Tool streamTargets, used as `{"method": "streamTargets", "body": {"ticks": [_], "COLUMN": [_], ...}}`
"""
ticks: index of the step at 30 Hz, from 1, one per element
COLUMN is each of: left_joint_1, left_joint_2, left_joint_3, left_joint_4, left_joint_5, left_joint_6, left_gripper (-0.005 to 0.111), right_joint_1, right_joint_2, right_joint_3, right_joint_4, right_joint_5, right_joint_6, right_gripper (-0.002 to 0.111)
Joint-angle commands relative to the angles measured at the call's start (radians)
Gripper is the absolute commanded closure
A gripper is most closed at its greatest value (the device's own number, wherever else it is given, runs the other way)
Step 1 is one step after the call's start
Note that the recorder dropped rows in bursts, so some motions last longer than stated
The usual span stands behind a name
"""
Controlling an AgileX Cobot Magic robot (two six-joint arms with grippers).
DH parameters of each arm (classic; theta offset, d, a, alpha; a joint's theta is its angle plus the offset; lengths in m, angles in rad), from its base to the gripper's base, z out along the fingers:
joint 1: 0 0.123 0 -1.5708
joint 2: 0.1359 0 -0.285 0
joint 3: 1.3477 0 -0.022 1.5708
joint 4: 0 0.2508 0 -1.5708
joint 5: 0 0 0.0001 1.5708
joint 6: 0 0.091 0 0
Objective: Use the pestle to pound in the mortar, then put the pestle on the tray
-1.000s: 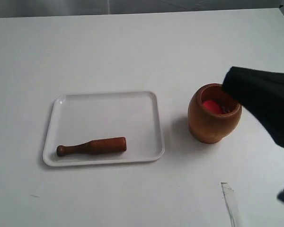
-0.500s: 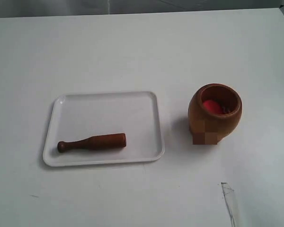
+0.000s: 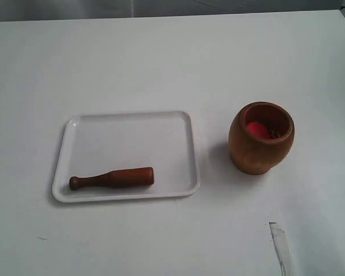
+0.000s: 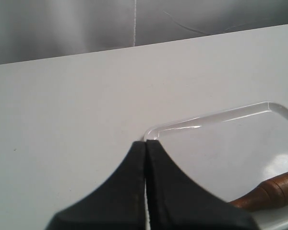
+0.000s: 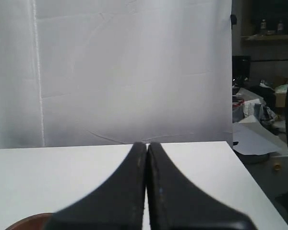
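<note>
- Left: tray (image 3: 126,123), pestle (image 3: 112,177) lying flat along its near side.
- By a tray corner: left gripper (image 4: 145,143), pinched closed, empty.
- Right: mortar (image 3: 259,150), standing upright.
- Also pinched closed, empty: right gripper (image 5: 147,144).
- Looks done, or not begun; to pound, open wide, grab pestle's thin end.

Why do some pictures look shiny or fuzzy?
Exterior view: soft, even light; the mortar casts only a faint shadow toward the tray. Left wrist view: bright glints run along the tray rim, and the close left end effector is a dark, soft-edged shape. Right wrist view: the right end effector is equally dark and featureless.
</note>
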Motion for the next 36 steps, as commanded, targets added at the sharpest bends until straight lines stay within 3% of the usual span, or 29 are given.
{"method": "streamTargets", "body": {"ticks": [1,8,16,36], "left_joint_1": [-0.008,-0.008,-0.008,-0.008], "left_joint_2": [-0.001,-0.001,-0.001,-0.001], "left_joint_3": [0.001,0.001,0.001,0.001], "left_joint_4": [-0.007,-0.007,-0.007,-0.007], "left_joint_5": [-0.003,-0.003,-0.003,-0.003], "left_joint_6": [-0.008,-0.008,-0.008,-0.008], "left_gripper": [0.107,0.107,0.107,0.107], "right_joint_1": [-0.008,-0.015,-0.126,-0.126], "right_joint_2": [-0.005,-0.005,-0.005,-0.005], "right_joint_3": [0.003,0.003,0.003,0.003], "right_joint_4": [-0.031,-0.457,-0.457,-0.434], "right_joint_5": [0.007,0.088,0.139,0.148], "right_joint_6": [0.002,0.271,0.273,0.305], "right_gripper": [0.108,0.108,0.108,0.108]}}
